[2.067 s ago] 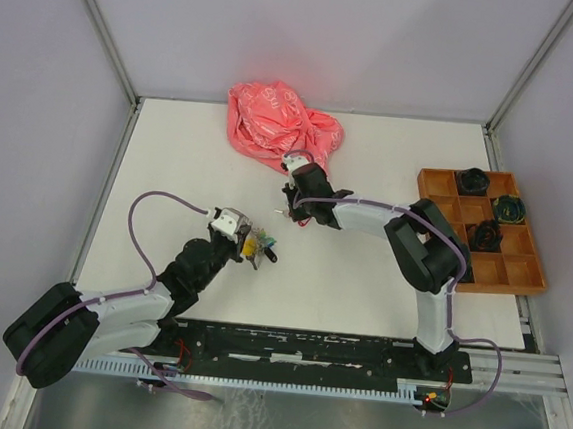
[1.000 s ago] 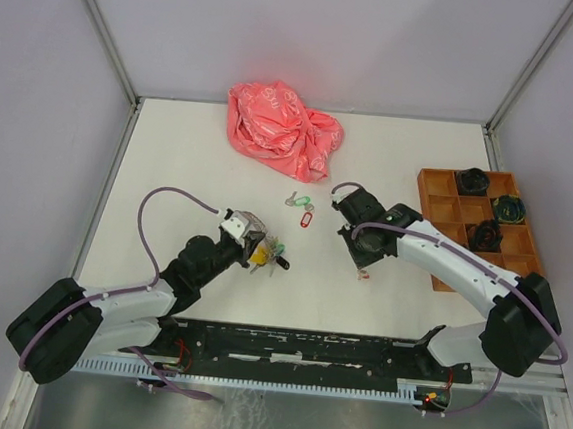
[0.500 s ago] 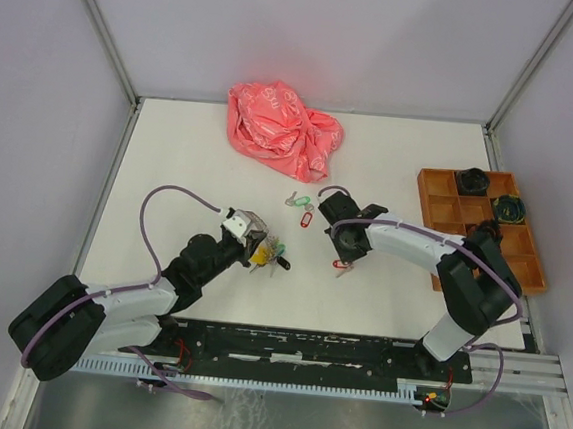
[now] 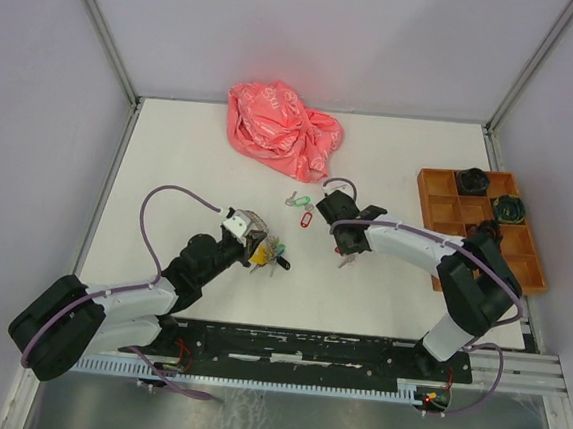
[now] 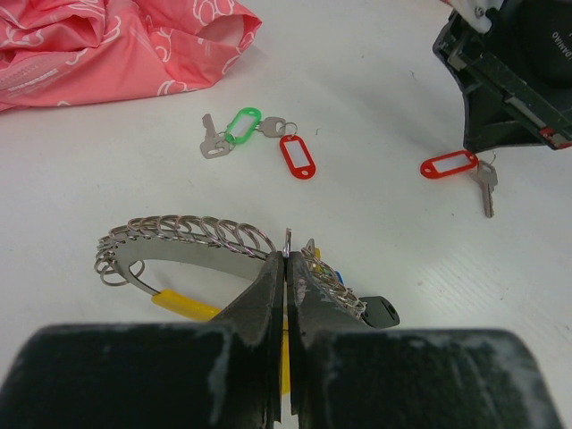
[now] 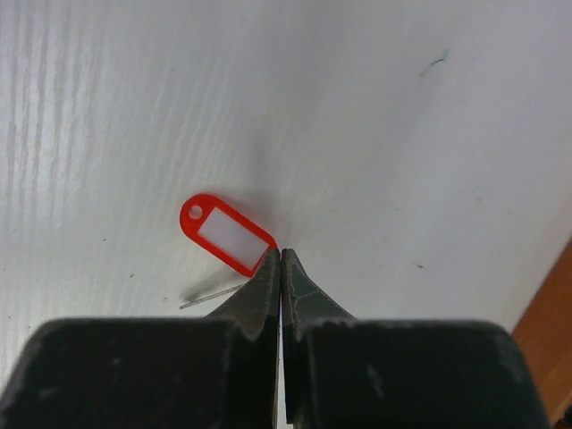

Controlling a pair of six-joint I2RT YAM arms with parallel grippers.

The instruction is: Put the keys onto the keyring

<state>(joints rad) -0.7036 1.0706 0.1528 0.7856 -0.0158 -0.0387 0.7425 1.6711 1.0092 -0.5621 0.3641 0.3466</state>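
The left gripper [image 5: 286, 259] presses its jaws together on the large thin silver wire keyring [image 5: 179, 231], while the right gripper [image 6: 281, 255], jaws closed, pinches one end of a red oval-tagged silver key [image 6: 226, 234]; green- and red-tagged keys [image 5: 241, 125] lie beyond the left jaws.

Keys [image 5: 241, 127] bear red and green tags; bag [image 4: 282, 129] pink, white-printed.

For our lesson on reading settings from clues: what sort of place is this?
Probably a robotics lab test cell: two robot arms bolted at the edge of a white table, enclosed by plain walls on metal posts.
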